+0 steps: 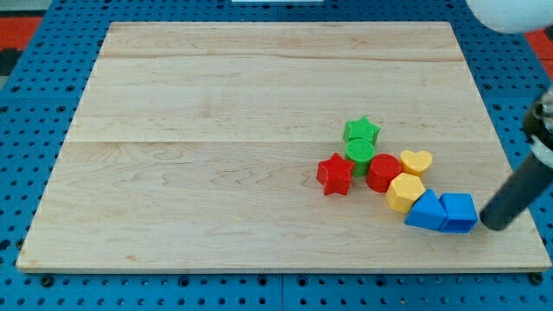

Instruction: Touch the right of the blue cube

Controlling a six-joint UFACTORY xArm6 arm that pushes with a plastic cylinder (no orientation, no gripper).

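Resting at about five o'clock on the wooden board (216, 104), the blue cube (459, 212) touches a blue triangular block (424, 211) at its nine o'clock. My tip (492, 224), a bare rod grasping nothing, sits at the cube's three o'clock, seemingly just short of contact.

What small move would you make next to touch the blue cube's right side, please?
Probably a short slide toward the view's left: my tip sits just right of the blue cube, seemingly a narrow gap short of it, with nothing between.
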